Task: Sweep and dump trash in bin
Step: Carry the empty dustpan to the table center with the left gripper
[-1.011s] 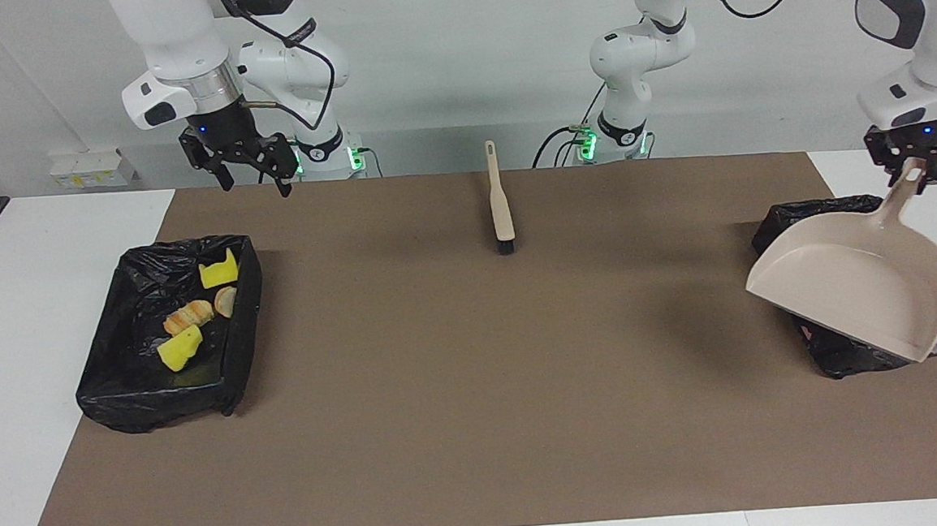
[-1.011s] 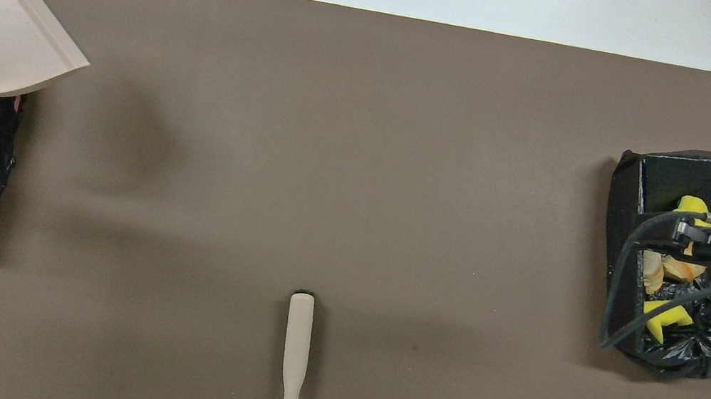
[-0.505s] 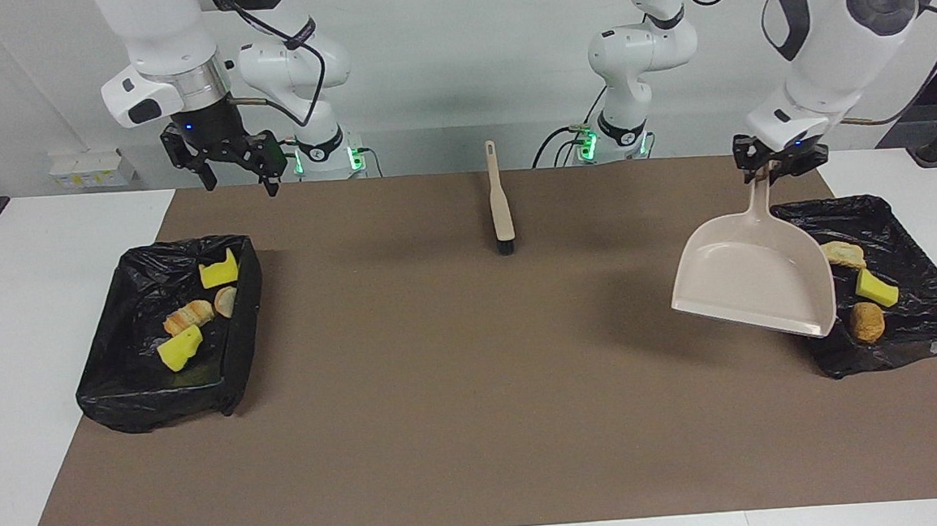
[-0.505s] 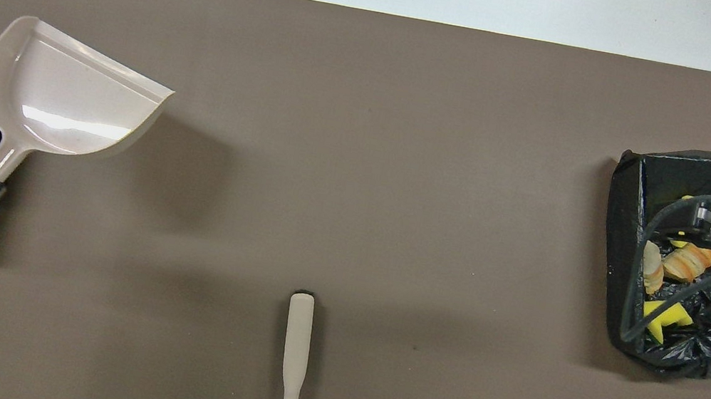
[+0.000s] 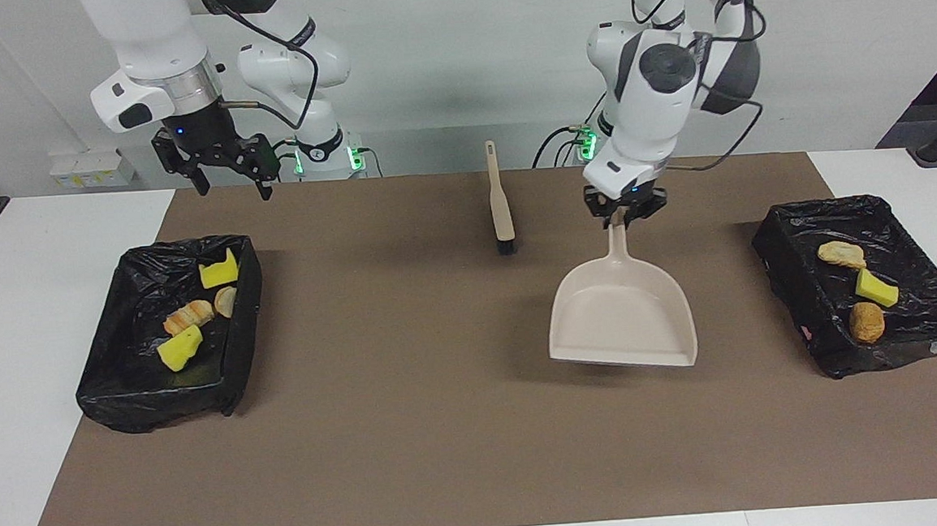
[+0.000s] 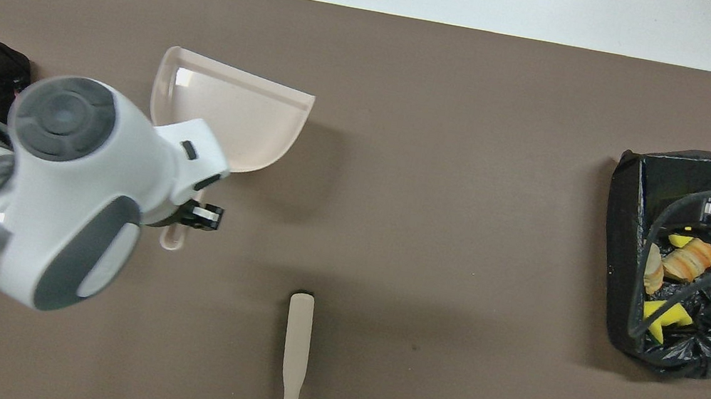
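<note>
All the trash [image 5: 189, 315] lies in the two bins [image 5: 244, 325], so only putting away is left. The left tool [image 5: 625, 214] grips the empty dustpan [image 5: 622, 319] over the mat. The right tool [image 5: 223, 168] hangs wide open, holding nothing.

Two arms are seen, both in glossy white shells with rounded joints. Dark grey round caps are set on the joints of the left arm [image 5: 662, 64]. A silver metal ring is fitted at the wrist of the right arm [image 5: 149, 67]. Black cables are looped along both arms. Both grippers are black, with small blue lights above. Green lights are lit at both bases.
</note>
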